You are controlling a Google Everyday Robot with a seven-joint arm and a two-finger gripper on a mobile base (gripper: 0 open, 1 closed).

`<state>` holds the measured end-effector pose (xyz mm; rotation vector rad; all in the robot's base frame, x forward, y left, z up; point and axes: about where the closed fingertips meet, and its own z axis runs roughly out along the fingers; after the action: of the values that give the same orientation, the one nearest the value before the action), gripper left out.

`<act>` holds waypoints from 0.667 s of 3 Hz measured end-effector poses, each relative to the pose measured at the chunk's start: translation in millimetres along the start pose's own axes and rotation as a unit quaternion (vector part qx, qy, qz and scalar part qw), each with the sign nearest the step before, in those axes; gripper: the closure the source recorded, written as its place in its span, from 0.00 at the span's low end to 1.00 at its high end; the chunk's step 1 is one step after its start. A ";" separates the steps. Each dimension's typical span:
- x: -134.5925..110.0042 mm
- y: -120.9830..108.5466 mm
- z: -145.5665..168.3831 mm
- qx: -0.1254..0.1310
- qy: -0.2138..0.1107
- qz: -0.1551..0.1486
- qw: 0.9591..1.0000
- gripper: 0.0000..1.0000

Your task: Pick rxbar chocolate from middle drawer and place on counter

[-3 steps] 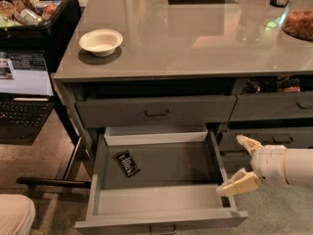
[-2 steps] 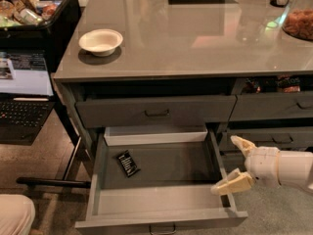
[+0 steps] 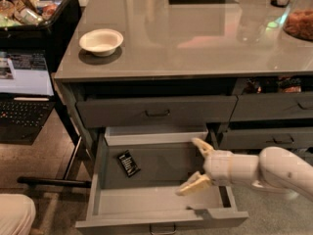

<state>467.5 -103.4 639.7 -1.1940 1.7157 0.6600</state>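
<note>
Observed: I have the gripper [image 3: 196, 165] inside the open middle drawer [image 3: 161, 218], on its right side, above the floor. Its two pale fingers [image 3: 193, 185] are spread wide apart and hold nothing. One points toward the back of the drawer, the other toward the front. The arm [image 3: 274, 170] comes in from the right over the drawer's right wall.

The chocolate bar [image 3: 128, 163] lies flat on the drawer floor, left of centre and toward the back, turned at a slant. It is well apart from the gripper, with only grey drawer floor between the two.

Obstructions: a white strip runs behind the bar, across the back of the middle drawer. Above that, the top drawer [image 3: 156, 110] is closed, and the counter [image 3: 195, 38] edge projects over it.

Surroundings: a white bowl [image 3: 101, 41] stands on the counter's left part. A container of orange-brown contents [image 3: 299, 23] sits at the counter's far right. More grey drawers [image 3: 271, 124] stand to the right of the open drawer. To the left of the cabinet I see a laptop [image 3: 24, 89] with its screen lit, and above it a black bin [image 3: 34, 9] holding assorted packets. A dark bar [image 3: 54, 181] lies along the floor at lower left.
</note>
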 end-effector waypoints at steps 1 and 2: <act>-1.8 14.8 67.1 -0.028 -0.023 -0.028 0.999 0.00; 0.1 27.5 126.6 -0.043 -0.030 -0.049 0.997 0.00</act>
<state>489.9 10.5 582.1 -1.2963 1.5833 0.7091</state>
